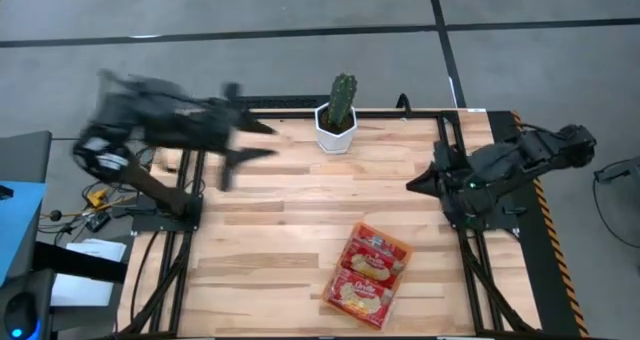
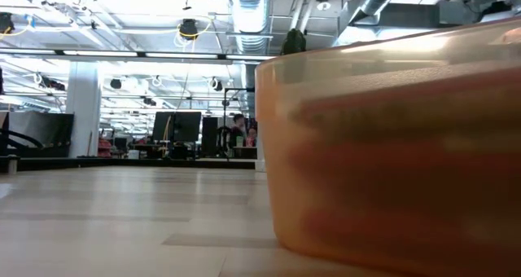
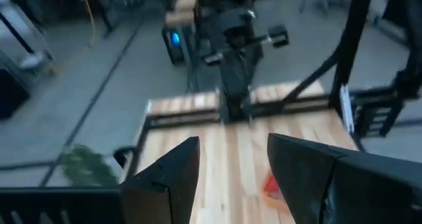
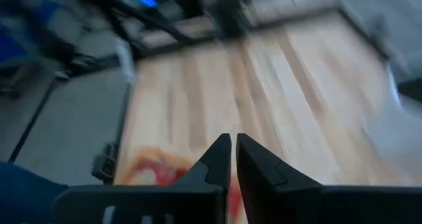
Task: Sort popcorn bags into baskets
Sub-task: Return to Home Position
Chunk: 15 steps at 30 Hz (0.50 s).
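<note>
The translucent orange basket lies on the table's near half, right of centre, and its wall fills much of the low view. Red popcorn bags with white labels lie flat inside it, two showing on top. A red corner of a bag shows in the left wrist view, and the bags show blurred in the right wrist view. My left gripper is open, in the air over the table's far left part. My right gripper is shut, near the table's right edge. Neither touches anything.
A white hexagonal pot with a green cactus stands at the middle of the table's far edge. Black frame rails run along the table's sides. Bare wood lies between the arms and left of the basket.
</note>
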{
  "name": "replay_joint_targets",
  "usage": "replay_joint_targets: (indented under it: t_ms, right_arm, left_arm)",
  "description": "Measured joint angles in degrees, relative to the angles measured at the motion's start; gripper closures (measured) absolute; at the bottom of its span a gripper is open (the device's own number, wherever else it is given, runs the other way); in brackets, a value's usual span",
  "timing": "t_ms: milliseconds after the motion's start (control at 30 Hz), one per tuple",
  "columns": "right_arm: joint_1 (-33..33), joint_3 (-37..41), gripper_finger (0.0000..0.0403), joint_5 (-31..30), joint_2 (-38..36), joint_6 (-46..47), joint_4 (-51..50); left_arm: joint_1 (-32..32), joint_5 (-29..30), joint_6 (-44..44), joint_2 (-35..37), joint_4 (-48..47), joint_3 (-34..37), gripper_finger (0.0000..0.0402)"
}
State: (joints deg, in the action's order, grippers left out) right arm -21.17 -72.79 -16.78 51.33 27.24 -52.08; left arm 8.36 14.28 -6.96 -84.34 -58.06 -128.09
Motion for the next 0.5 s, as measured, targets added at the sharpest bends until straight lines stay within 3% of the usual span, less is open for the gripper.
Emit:
replay_joint_targets:
  t_ms: [133,233,367,500]
  right_arm:
    - [-2.27,0.02,0.0351,0.06,-2.52,-14.17,11.01]
    - [-1.69,-0.11,0.0351,-2.11,-8.04,-18.97,13.84]
    - [-0.6,3.64,0.0351,-6.62,-17.39,-19.32,15.17]
    - [0.19,12.97,0.0351,-9.26,-28.99,-15.28,18.23]
  left_arm:
    - [2.07,-0.49,-0.72,10.0,1.82,4.15,0.0232]
    - [2.91,0.64,-0.06,18.69,4.13,12.18,0.0232]
    - [3.06,6.53,3.38,30.65,11.1,30.33,0.0232]
    - [3.09,9.25,5.18,43.23,26.38,54.68,0.0232]
